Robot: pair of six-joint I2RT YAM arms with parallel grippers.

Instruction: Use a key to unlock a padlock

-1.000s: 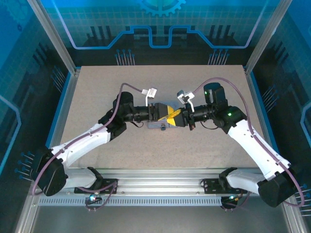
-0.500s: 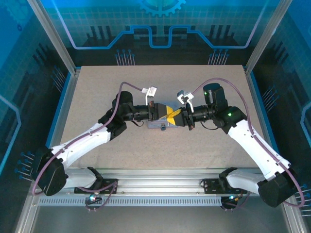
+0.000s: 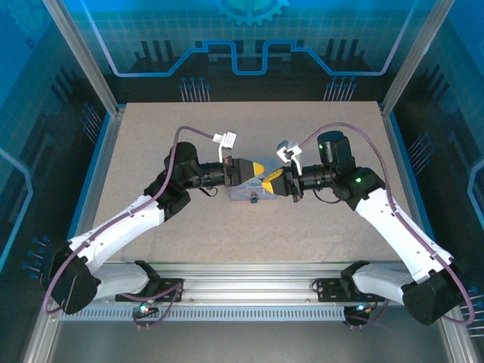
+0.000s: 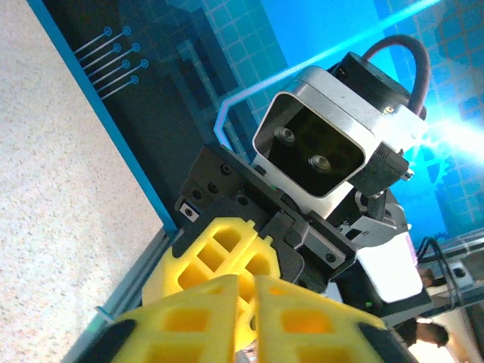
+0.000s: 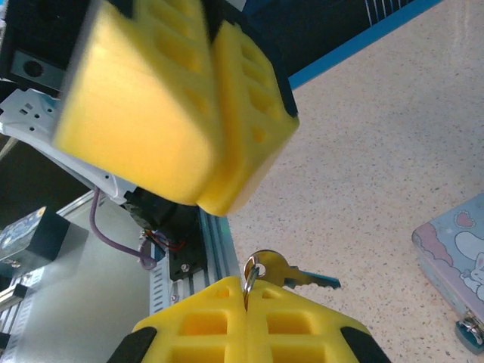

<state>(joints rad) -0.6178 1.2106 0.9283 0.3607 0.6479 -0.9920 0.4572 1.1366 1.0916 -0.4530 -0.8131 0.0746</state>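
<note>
Right fingers [image 5: 198, 321] pinch the ring [image 5: 249, 271] of the key [image 5: 287, 274] tight. Left fingers [image 4: 181, 321], just to their left, are squeezed together. Tin box [image 5: 454, 257] sits on the surface [image 5: 393, 136] nearby.

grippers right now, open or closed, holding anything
Left gripper: closed, nothing visible between its pads.
Right gripper: closed on the key, pinched at its ring.

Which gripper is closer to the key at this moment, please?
Right. The right gripper pinches the key by its ring, the blade sticking out sideways. The left gripper faces it across a short gap, shut and not touching the key.
</note>
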